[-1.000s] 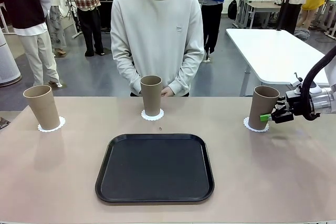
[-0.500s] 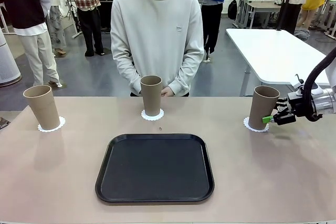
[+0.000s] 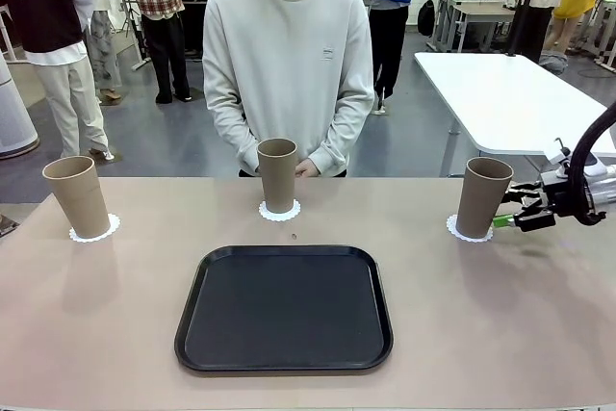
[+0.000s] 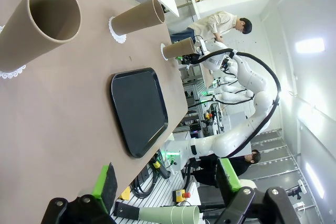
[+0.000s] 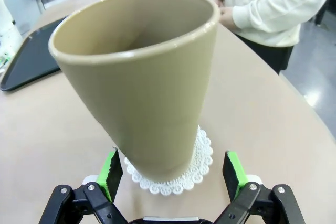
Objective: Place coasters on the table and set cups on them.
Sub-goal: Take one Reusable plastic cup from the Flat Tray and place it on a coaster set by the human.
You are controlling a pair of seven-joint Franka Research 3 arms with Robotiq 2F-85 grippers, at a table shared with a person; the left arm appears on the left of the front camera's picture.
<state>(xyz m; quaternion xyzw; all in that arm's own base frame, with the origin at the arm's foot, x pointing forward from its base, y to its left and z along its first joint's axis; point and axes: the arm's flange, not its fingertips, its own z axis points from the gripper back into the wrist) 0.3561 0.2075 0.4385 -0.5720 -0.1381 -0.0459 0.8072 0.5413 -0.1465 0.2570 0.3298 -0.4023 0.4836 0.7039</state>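
Observation:
Three tan cups stand upright on white lacy coasters on the beige table (image 3: 510,334): a left cup (image 3: 77,196) on its coaster (image 3: 96,231), a middle cup (image 3: 278,175) on its coaster (image 3: 280,211), and a right cup (image 3: 483,197) on its coaster (image 3: 460,232). My right gripper (image 3: 508,219) hovers open just right of the right cup, clear of it. In the right wrist view that cup (image 5: 142,77) and its coaster (image 5: 202,153) sit just beyond my open right gripper (image 5: 172,172). My left gripper (image 4: 168,179) is open and holds nothing, with the left cup (image 4: 44,27) far ahead.
A black rectangular tray (image 3: 284,307) lies bare in the middle of the table, toward my side. A person stands at the far edge with hands (image 3: 306,168) behind the middle cup. A white table (image 3: 510,93) stands beyond at the right.
My right gripper has drawn back to the right, away from the right cup, staying open. The cups, coasters and person have not moved.

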